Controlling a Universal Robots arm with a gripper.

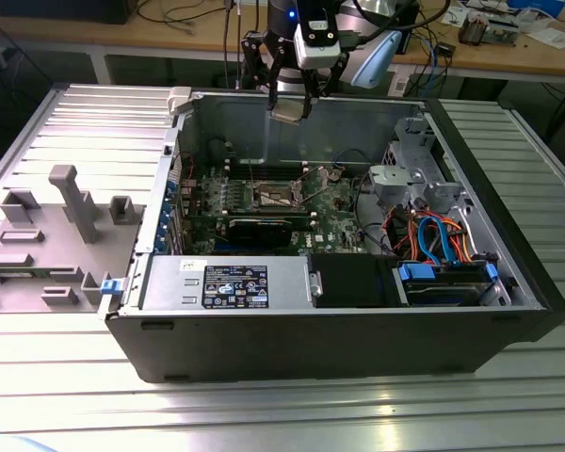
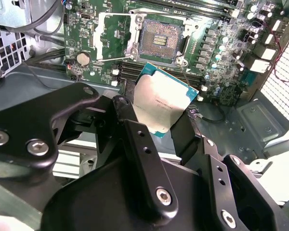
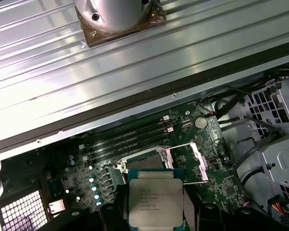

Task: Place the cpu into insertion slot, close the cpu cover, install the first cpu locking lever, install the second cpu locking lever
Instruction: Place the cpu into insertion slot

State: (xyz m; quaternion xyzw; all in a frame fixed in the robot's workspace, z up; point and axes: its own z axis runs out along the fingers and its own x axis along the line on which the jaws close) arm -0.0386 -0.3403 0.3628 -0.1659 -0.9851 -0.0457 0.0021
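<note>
Closest in, the hand (image 2: 156, 120) is clamped on the cpu (image 2: 161, 101), pinching two opposite edges. It holds the chip in the air above the open computer case (image 1: 311, 330), well apart from the insertion slot (image 2: 160, 39) on the green board below. I'd reckon the chip is light, thin and stiff, but delicate underneath. The edges look the right place to grip, never the faces.

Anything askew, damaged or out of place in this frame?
Nothing stands out. The gripper holds the cpu by its edges over the open case; the insertion slot sits uncovered and empty on the board.
</note>
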